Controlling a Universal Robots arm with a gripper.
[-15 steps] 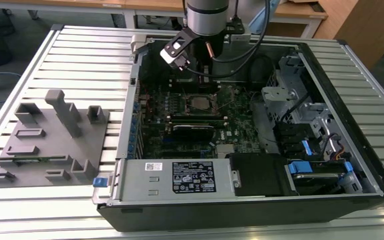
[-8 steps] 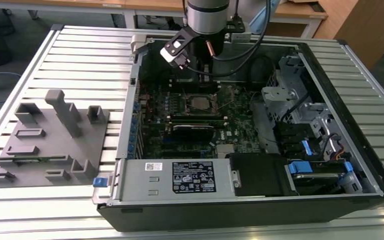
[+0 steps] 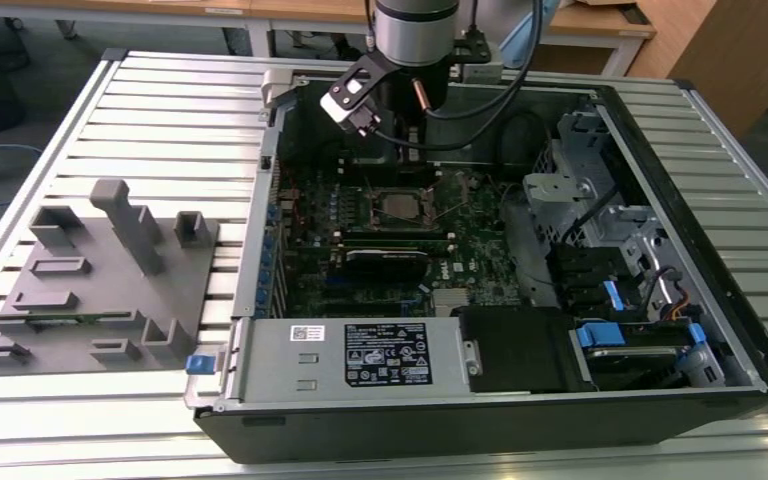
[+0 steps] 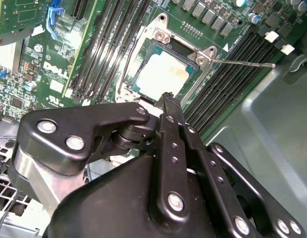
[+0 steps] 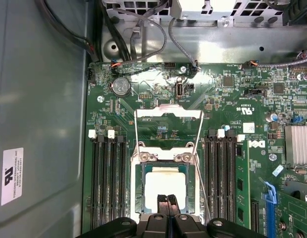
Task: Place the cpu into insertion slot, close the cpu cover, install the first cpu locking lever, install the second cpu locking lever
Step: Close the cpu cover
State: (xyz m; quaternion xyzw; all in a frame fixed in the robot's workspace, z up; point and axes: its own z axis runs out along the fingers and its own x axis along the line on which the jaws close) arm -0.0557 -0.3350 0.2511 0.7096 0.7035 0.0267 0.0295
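Note:
The cpu, a small square chip with a pale metal top, lies flat in the socket on the green motherboard and also appears in the second wrist view. The socket sits mid-board inside the open computer case. The cpu cover, a thin silver frame, stands raised at the socket's far side. A thin lever rod sticks out sideways, unlatched. My gripper is shut with nothing between its fingers. Its tips are over the chip's near edge; whether they touch it I cannot tell.
Black memory slots flank the socket on both sides. The case wall and loose cables are close by. In the exterior view a metal drive cage, a power supply and a grey fixture tray on the table.

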